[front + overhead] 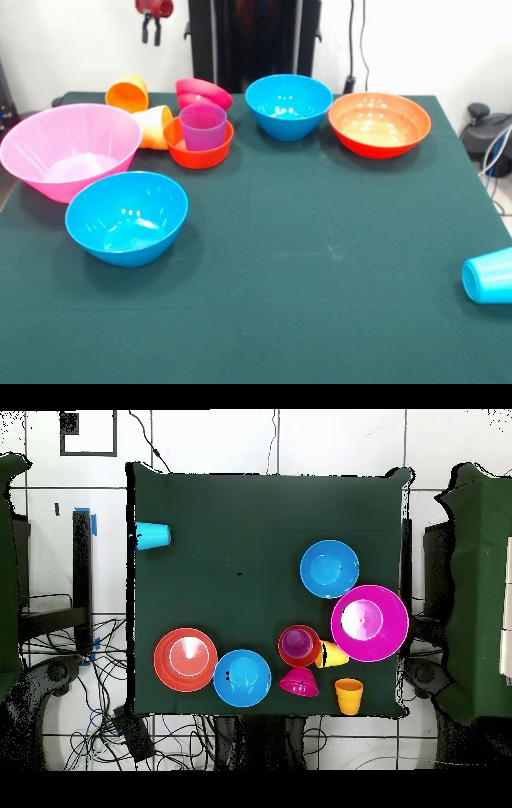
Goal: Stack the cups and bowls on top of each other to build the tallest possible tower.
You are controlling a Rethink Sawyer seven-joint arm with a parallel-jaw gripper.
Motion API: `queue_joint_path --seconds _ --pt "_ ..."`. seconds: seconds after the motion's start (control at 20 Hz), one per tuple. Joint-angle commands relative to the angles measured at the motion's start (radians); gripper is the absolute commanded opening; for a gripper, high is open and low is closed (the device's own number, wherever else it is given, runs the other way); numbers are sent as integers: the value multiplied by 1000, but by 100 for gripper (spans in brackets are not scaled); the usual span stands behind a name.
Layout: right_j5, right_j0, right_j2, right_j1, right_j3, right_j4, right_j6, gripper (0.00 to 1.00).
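purple cup point(203, 126) inside small orange bowl point(198, 148)

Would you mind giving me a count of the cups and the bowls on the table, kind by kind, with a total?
Cups: 4 – orange cup, yellow-orange cup, purple cup, light blue cup.
Bowls: 6 – pink bowl, near blue bowl, far blue bowl, orange-red bowl, small orange bowl, magenta bowl.
Total: 10

Green cloth table point(320, 264) middle left open; far edge crowded by plastic bowls, large pink bowl point(68, 148) included.
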Motion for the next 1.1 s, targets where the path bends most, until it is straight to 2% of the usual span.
queue_joint_path --seconds 0.05,0.25,0.35,0.6,0.7,0.75,0.85,1.0,1.1 --pt "118 4 160 142 -259 24 -118 100" --pt "18 -79 132 186 -285 17 -326 100" --pt "-35 -101 117 213 -320 -18 -476 100" --pt "-87 -172 80 273 -409 -72 -756 100" --pt "-85 -176 65 301 -436 -101 -843 100" --pt "-83 -179 59 311 -447 -114 -880 100" --pt "-57 -192 52 325 -477 -134 -886 100" --pt "-28 -179 63 336 -514 -163 -878 100" --pt "-4 -158 70 347 -524 -171 -913 100"
